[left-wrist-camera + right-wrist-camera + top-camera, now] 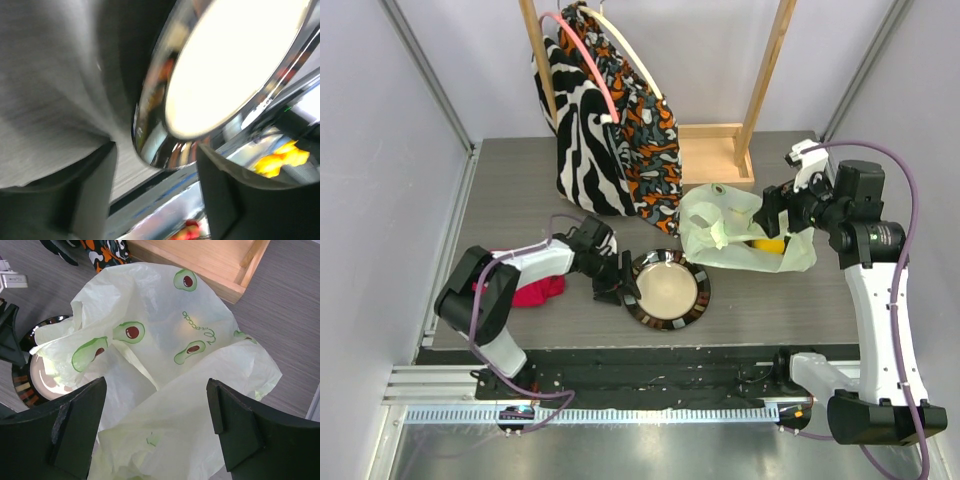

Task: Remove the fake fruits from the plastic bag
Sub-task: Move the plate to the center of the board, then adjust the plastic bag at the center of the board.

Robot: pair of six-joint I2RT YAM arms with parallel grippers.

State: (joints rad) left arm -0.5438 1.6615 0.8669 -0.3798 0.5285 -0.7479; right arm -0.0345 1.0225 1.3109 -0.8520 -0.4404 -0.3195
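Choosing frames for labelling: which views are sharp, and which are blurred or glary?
Left wrist view: smeared throughout, plate centre blown out white, left fingers soft. Right wrist view: plastic bag crisp, evenly lit. Top external view: sharp, only soft shadows.

One plastic bag [705,215] is counted at three o'clock on the table [510,200], and only one fake fruit [767,246], a yellow one, can be made out inside it. Two patterned cloths are hung at twelve o'clock, a zebra one [582,140] and an orange one [655,160], with one wooden stand [715,155] at one o'clock. One shiny dish [665,322] is counted at six o'clock, one red cloth [535,292] at eight o'clock, and two grippers, the left gripper [618,288] and the right gripper [772,222].
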